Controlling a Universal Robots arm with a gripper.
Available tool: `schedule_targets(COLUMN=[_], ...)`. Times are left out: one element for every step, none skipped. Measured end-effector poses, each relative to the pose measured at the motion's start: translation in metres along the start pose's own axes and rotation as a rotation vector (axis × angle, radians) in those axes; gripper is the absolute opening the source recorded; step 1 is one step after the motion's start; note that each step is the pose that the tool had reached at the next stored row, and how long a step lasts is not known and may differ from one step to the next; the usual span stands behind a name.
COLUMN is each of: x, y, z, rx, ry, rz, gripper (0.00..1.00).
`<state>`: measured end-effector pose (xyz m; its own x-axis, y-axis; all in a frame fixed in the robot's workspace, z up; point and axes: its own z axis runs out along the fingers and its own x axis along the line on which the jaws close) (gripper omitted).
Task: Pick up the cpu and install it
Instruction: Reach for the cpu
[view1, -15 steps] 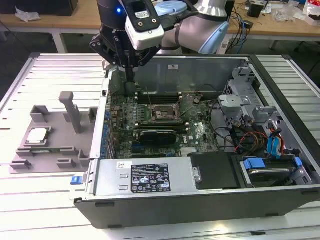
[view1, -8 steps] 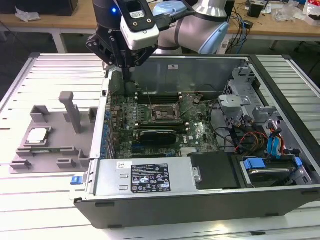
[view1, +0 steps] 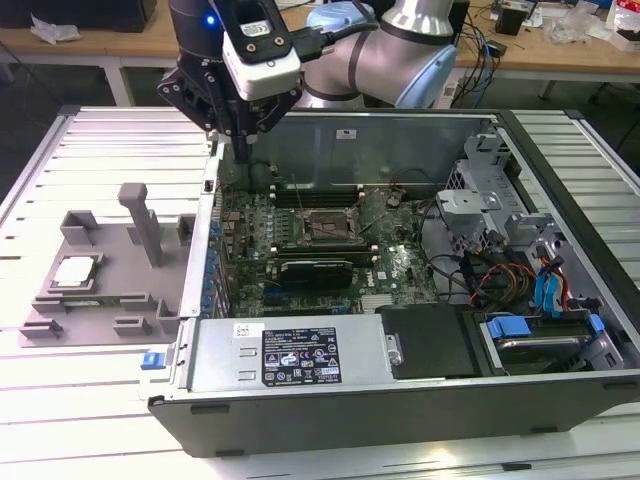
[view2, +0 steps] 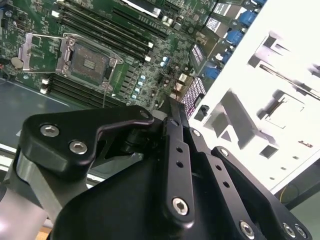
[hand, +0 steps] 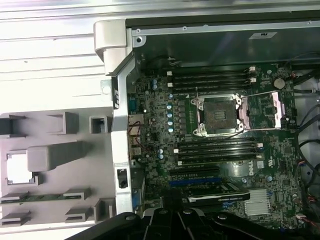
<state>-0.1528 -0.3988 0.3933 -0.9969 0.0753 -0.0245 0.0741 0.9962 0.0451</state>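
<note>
No step of the task is judged done: the cpu (view1: 75, 272) is not yet picked up, and the socket (view1: 330, 228) is seen open and empty. Nearest in the exterior view, the cpu is found lying flat in a recess of the grey tray (view1: 112, 268), outside the computer case (view1: 400, 400), with its metal top up. As it is square, no long axis is shown; its edges are squared with the tray's, and its heading mark cannot be made out. Farther in, the socket is placed at 3 o'clock from the cpu. Farthest, the gripper (view1: 243, 150) is held above the case wall, at 2 o'clock from the cpu, its fingers apparently drawn together on nothing.
</note>
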Motion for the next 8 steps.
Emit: schedule_targets(x=[0.0014,0.0025,0.0032,0.0043,0.0056,0.0065,0.0084,0.0113], y=[-0.0001,-0.0002,-0.0002,-0.0003,-0.0004,-0.0005,-0.0006,-0.0008], z=[0.0000,0.0000,-0.0001,-0.0001,-0.0002,-0.0002,-0.0002,-0.0003], rx=[0.0000,-0.0001,-0.0001,-0.0001,0.0000,0.0000,-0.0001,-0.0002], ry=[-0.0002,-0.0003,-0.0004,-0.0005,-0.0007,-0.0007,-0.0011,-0.0016], rz=[0.000,0.000,0.000,0.000,0.000,0.000,0.000,0.000], gripper=[0.11,0.11,0.11,0.11,0.11,0.11,0.11,0.11])
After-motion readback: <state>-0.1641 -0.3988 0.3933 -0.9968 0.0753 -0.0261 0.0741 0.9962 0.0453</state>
